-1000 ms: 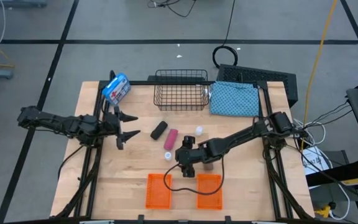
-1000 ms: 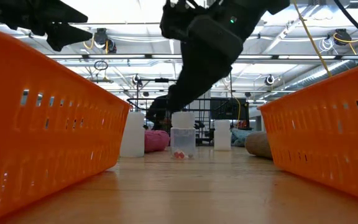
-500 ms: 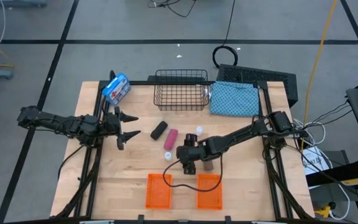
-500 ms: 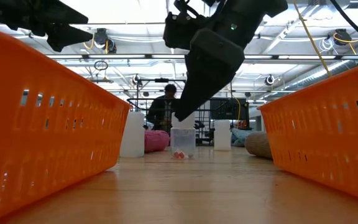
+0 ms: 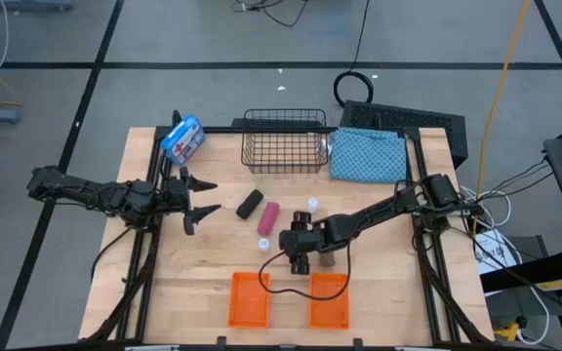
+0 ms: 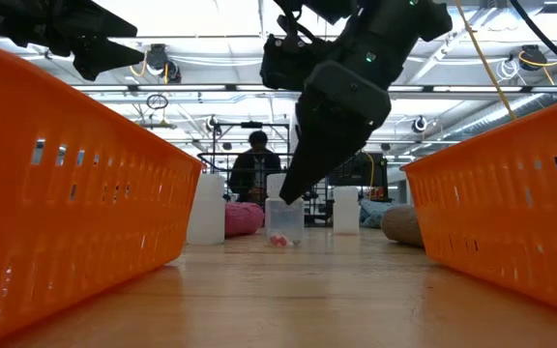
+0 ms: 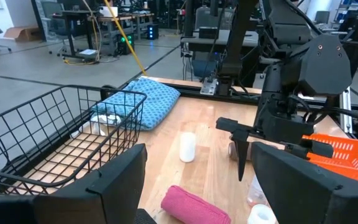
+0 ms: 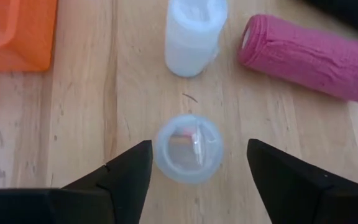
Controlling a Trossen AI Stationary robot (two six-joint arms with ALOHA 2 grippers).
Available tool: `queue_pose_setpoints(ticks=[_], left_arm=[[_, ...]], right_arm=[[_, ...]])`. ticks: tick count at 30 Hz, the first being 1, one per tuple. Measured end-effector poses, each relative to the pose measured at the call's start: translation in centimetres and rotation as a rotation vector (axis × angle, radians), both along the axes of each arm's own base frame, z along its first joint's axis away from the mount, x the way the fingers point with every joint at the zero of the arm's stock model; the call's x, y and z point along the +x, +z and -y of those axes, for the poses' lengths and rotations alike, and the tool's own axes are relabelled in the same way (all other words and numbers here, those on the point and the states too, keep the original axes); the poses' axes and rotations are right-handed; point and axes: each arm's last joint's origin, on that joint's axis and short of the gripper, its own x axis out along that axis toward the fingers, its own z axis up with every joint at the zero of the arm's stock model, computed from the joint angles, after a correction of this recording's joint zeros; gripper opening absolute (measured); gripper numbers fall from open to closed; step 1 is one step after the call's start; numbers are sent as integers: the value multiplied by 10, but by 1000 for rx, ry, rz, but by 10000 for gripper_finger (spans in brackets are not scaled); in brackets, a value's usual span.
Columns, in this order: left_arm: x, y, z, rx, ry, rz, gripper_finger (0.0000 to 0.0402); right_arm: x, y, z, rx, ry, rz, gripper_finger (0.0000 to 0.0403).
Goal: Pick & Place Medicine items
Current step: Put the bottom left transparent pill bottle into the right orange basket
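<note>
Lowered since before, right claw [image 8: 194, 171] straddles clear bottle [image 8: 187, 148] (contents blurred), fingers apart, ungripped.

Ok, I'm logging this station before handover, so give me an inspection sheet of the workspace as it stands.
Surface: wooden table, dry.
Job's things: clear bottle upright between the right gripper's fingers, not yet gripped; white bottle and pink roll beside it; black piece nearer the left arm; two orange bins empty.
Clutter: wire basket, blue cloth, blue-and-white package along the far edge.
Grippers: right gripper open over the clear bottle; left gripper open, holding nothing.
Cables: black cable trailing over the bins.
Surroundings: a person beyond the table.
</note>
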Motion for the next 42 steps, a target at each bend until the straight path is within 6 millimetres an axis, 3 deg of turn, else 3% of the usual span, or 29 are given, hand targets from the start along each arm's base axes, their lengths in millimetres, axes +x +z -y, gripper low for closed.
queue_pose_setpoints(ticks=[12,23,32,38,42], left_arm=[[0,0,0,0,0,0,299],[0,0,0,0,0,0,299],[0,0,0,0,-1,0,299],[0,0,0,0,-1,0,299],[0,0,0,-1,-1,0,299]], right_arm=[[3,2,-1,8,2,33,209],[3,4,-1,74,43,36,128],[-19,53,-11,93,85,105,143],[-54,93,-41,147,152,146,134],[-80,107,-67,175,224,133,129]])
